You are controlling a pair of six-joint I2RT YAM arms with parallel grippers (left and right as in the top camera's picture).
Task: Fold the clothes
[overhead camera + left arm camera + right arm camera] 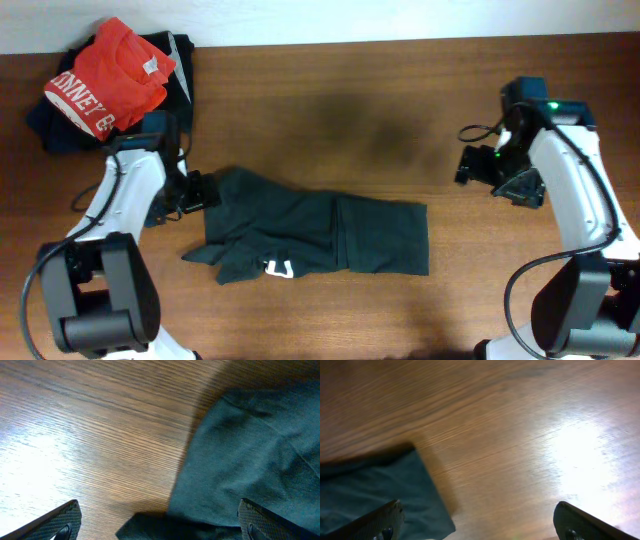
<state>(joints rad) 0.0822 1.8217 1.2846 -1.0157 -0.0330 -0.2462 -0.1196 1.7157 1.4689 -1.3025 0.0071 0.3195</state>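
While the left arm [130, 185] bends in from the near-left with its wrist turned toward the middle, the left jaws stand wide at the left edge of the charcoal T-shirt [330, 235], empty, with cloth lying between the fingertips [62, 521]. The right arm [572, 175] reaches in from the right, well apart from the shirt, and the right jaws are spread wide over bare surface [350, 90]. The T-shirt lies folded mid-surface. Only a small white mark shows on it, and both wrist views cut off all but the fingertips.
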